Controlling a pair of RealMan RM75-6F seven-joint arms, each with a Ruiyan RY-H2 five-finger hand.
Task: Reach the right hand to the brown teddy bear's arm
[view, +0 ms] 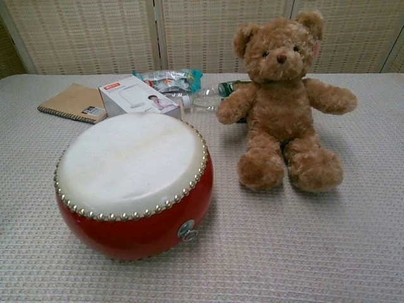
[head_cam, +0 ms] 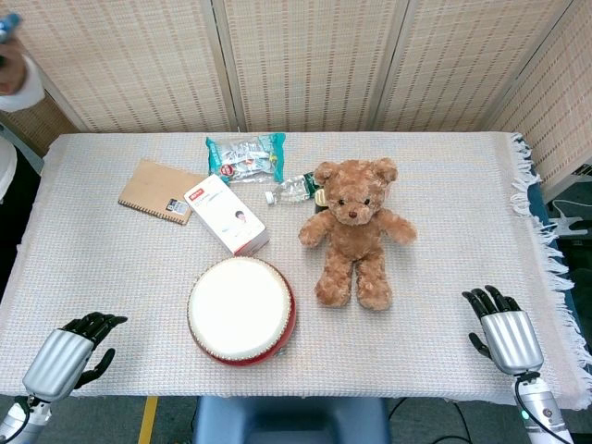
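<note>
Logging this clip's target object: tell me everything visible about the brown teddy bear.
The teddy bear is light brown plush with round ears, dark eyes and a dark nose. It sits upright on the woven tablecloth, facing the robot, arms spread and legs stretched forward. A plastic bottle lies just behind its arm. No hand touches it; the drum stands apart.
</note>
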